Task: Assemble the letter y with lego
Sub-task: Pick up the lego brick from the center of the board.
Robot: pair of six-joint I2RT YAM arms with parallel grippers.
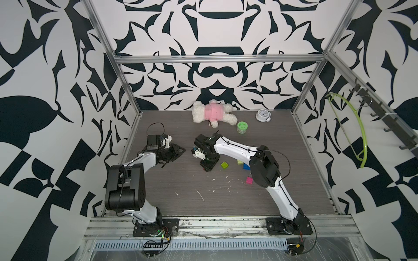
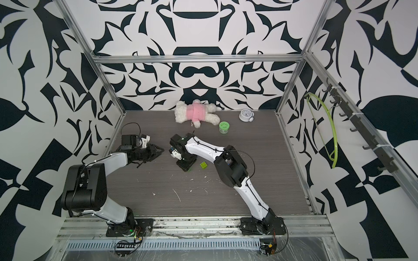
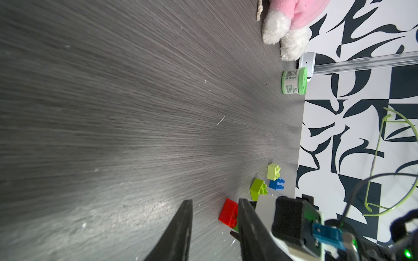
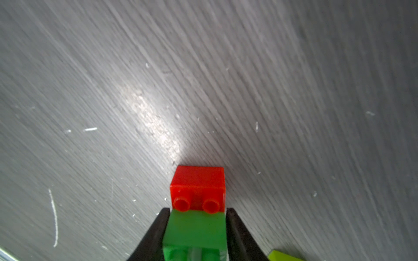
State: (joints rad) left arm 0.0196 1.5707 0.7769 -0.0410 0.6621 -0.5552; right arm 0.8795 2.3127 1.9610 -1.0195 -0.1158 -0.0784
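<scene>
Right jaws closed on the flanks of the small green studded plastic brick (image 4: 195, 230); red studded plastic brick (image 4: 198, 180) plugged stud-first into it. Pair held low on the grey wood-grain bench (image 1: 181, 192), frame centre in both top views; I judge this braces the joint. Left jaws part-open, empty, left of centre. Yellow-green square brick (image 1: 224, 165) and longer blue brick (image 1: 246, 166) loose, right of centre. Y so far: glossy 2-brick stub.

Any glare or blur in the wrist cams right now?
Right wrist: glare patch on the table beyond the red brick; green brick by the lens is soft. Left wrist: near table streaky, jar sharp.
</scene>
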